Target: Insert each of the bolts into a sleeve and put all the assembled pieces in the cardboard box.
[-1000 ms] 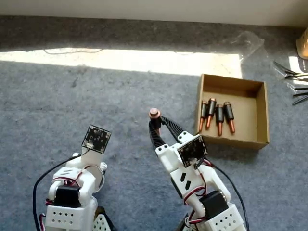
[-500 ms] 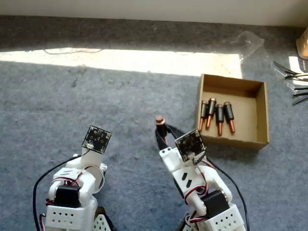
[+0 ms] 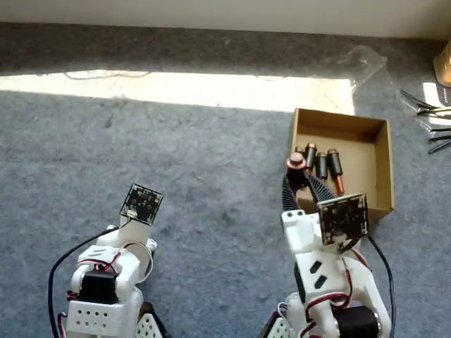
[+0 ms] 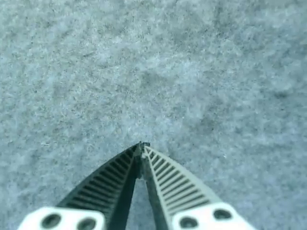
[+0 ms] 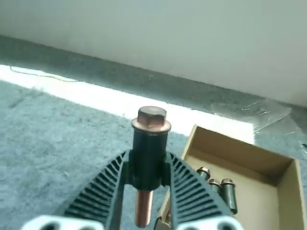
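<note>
My right gripper (image 3: 297, 180) is shut on an assembled piece (image 3: 296, 167), a copper bolt in a black sleeve, held upright with its head on top. It hangs at the left wall of the cardboard box (image 3: 359, 144). In the right wrist view the piece (image 5: 148, 153) stands between the fingers of the right gripper (image 5: 147, 159), and the box (image 5: 240, 152) lies beyond it. Several assembled pieces (image 3: 328, 167) lie side by side in the box, partly hidden by the held one. My left gripper (image 4: 142, 146) is shut on nothing, just above bare grey carpet; its arm (image 3: 113, 267) is at the lower left.
Grey carpet covers the whole floor, with a bright sunlit strip (image 3: 176, 88) across the back. A clear plastic bag (image 3: 363, 60) lies behind the box. Dark thin tools (image 3: 430, 113) lie at the right edge. A wall runs along the far side.
My right arm has carried the assembled piece to the right, from the middle of the carpet to the box's left wall. The left arm has not moved.
</note>
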Available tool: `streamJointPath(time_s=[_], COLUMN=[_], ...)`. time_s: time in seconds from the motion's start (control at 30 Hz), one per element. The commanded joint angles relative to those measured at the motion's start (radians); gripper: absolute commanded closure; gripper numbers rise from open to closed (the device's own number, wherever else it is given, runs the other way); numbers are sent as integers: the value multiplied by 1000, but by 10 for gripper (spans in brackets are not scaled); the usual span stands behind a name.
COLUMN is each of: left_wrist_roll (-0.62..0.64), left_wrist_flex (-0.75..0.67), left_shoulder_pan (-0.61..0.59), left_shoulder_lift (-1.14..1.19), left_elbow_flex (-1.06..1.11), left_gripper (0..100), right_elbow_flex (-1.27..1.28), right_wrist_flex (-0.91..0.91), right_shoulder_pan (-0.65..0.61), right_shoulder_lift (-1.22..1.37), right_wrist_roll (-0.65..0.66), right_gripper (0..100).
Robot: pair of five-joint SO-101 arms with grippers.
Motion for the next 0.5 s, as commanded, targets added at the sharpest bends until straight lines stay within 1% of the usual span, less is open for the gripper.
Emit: streamJointPath(time_s=[0.0,0.13,0.2,0.33,0.47], left_wrist_roll=[-5,-5,-5,-5,-5], left_wrist_flex=[6,6,6,6,6], left_shoulder_pan=[12,12,12,12,12], left_shoulder_lift=[-7,-7,-7,-7,-7], left_elbow_flex=[22,22,22,22,22], left_gripper=[993,993,993,993,993], right_elbow_flex=[-229,-400,-460,-521,-529], right_wrist_flex=[53,102,97,-12,-122], right_shoulder_pan=[21,25,61,180,280], right_shoulder_lift=[160,429,558,783,978], right_wrist_roll=[84,146,153,152,152], right_gripper=[994,994,994,994,994])
